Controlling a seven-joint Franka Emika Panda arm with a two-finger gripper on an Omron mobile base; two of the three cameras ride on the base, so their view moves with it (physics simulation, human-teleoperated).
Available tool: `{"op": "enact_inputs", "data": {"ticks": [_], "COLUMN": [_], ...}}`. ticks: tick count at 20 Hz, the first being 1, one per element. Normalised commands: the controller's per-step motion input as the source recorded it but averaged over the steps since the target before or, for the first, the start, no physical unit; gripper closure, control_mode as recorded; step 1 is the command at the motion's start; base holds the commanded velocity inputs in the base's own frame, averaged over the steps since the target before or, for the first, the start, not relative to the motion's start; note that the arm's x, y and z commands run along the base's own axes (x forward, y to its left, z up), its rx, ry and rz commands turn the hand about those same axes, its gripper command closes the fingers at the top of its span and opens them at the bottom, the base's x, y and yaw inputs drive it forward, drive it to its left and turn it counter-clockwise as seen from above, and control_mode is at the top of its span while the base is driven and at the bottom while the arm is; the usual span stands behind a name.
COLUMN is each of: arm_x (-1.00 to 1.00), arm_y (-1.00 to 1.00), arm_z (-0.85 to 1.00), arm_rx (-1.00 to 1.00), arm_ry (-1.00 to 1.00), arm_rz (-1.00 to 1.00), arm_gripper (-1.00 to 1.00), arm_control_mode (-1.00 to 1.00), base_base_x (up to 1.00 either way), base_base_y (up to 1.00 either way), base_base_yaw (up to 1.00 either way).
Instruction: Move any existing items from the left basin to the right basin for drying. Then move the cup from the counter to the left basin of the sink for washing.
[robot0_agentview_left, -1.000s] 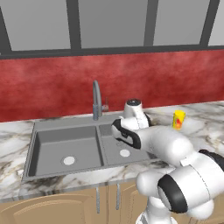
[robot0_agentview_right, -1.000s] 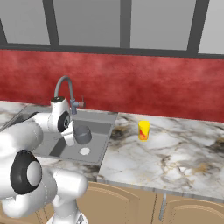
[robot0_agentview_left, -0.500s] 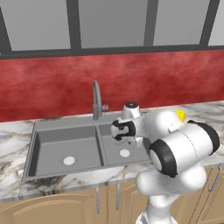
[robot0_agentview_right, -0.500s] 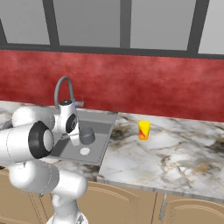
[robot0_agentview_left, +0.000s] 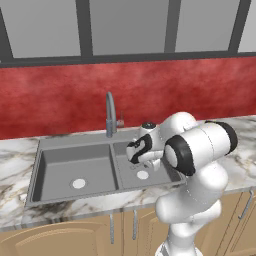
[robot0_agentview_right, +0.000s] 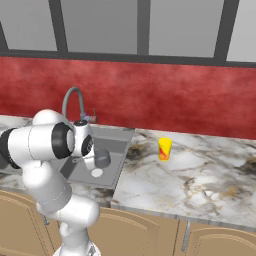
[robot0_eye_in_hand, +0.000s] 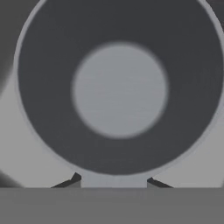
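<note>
pot (robot0_eye_in_hand: 120, 89): rim cut off at the hand view's top and right edges
pot handle: hidden
gripper (robot0_eye_in_hand: 113, 180): probably open, only fingertips showing
right basin (robot0_agentview_left: 167, 172): partly behind the arm

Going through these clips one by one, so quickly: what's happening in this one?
The arm is working over the sink's right basin. The small grey pot is in that basin beside the drain, and the hand view looks straight down into it, with the gripper right at its rim. Whether the fingers are closed on it cannot be told. The left basin holds nothing. The yellow cup stands on the counter, untouched.
</note>
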Motion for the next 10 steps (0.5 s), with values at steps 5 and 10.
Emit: {"op": "enact_inputs", "data": {"ticks": [5, 10], "arm_x": [0.25, 0.28], "arm_y": [0.0, 0.0], "arm_z": [-0.27, -0.22], "arm_rx": [0.03, 0.0], "arm_ry": [0.02, 0.02], "arm_rz": [0.0, 0.0], "arm_gripper": [1.0, 1.0], "arm_control_mode": [-1.0, -1.0], "base_base_x": [0.0, 0.0], "base_base_y": [0.0, 0.0], "base_base_yaw": [0.0, 0.0]}}
